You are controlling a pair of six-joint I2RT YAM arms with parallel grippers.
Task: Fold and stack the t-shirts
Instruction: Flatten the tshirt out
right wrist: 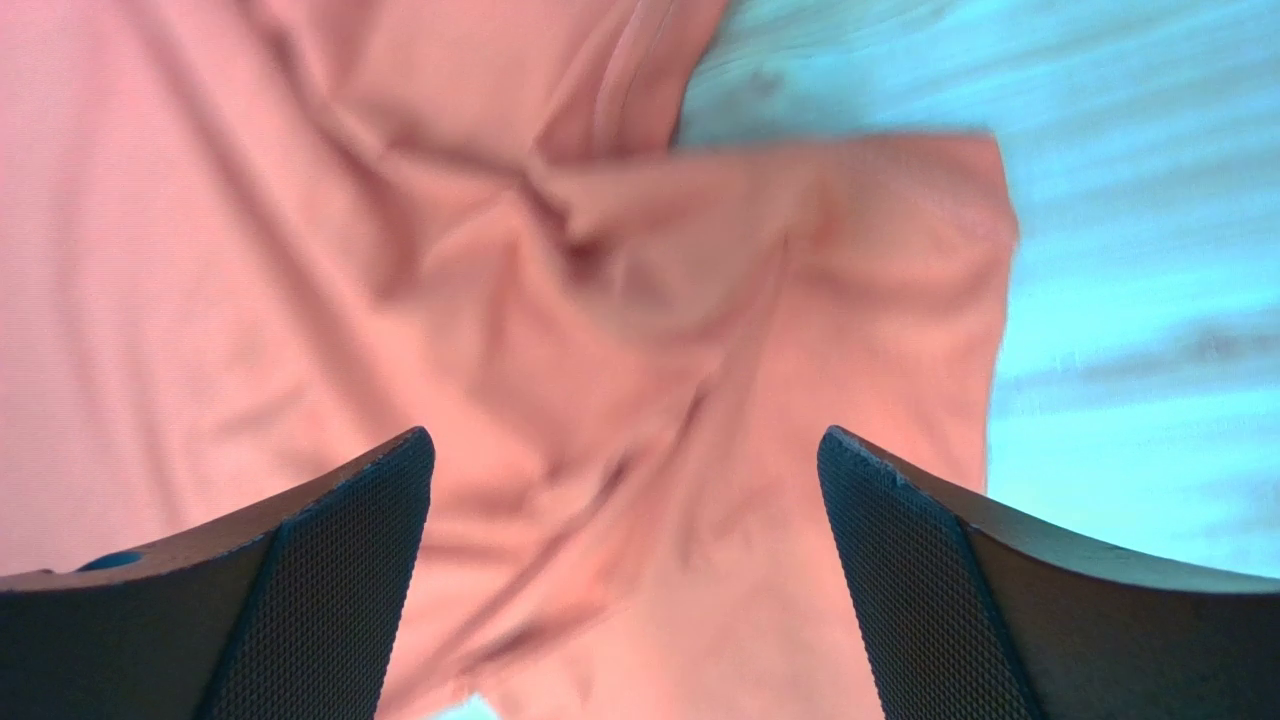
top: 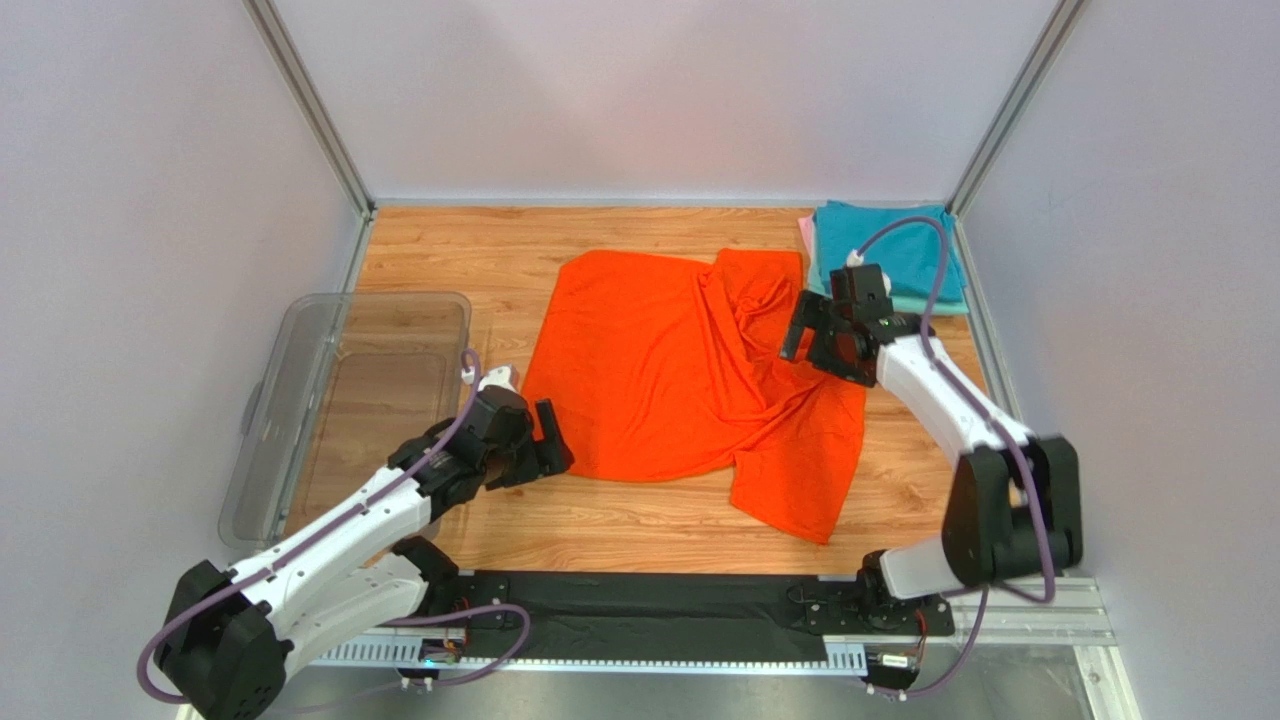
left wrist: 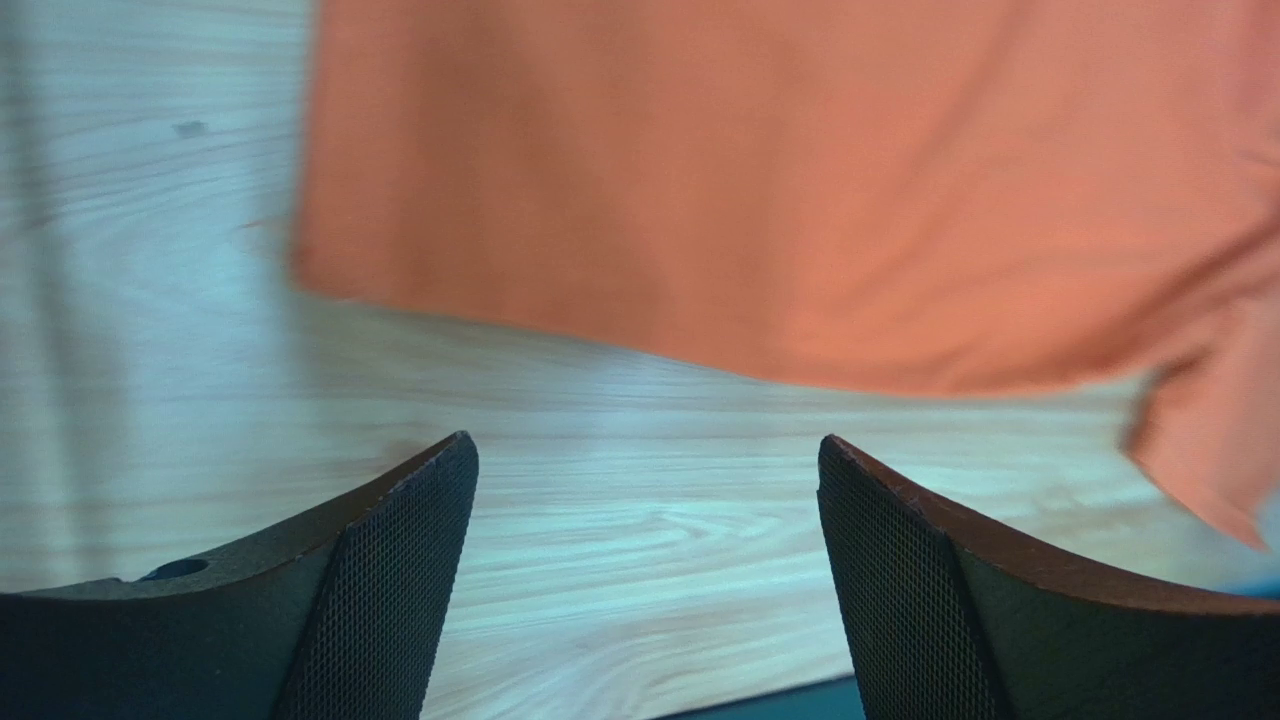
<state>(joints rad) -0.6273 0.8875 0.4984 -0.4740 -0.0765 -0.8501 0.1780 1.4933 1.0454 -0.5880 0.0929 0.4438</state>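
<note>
Orange shirt: the bright orange fabric t-shirt (top: pixel 676 375) lies spread across the middle of the light wooden tabletop (top: pixel 451 255). Its left half is fairly flat, its right half rumpled into ridges, and 1 flap trails toward the near edge.
Left tool: the left gripper (top: pixel 544 447) sits low at the shirt's near-left corner, just beside the hem. In the wrist view its 2 black fingers stand wide apart with only bare wood between them, and the orange edge lies just ahead of the tips.
Right tool: the right gripper (top: pixel 813 342) is over the shirt's crumpled right side, near the bunched sleeve. Its jaws are spread as well, with folds of orange cloth below and between the 2 textured pads. The tips are held clear above the fabric.
Folded stack: in the far right corner lies a folded teal t-shirt (top: pixel 887 248), well clear of the left arm and just behind the right wrist. A pale pink t-shirt edge (top: pixel 809 236) peeks out on its left, and a strip of mint green t-shirt (top: pixel 929 305) shows along its near side.
Tub: a clear plastic tub (top: pixel 353 323) rests along the table's left side, apart from the orange shirt.
</note>
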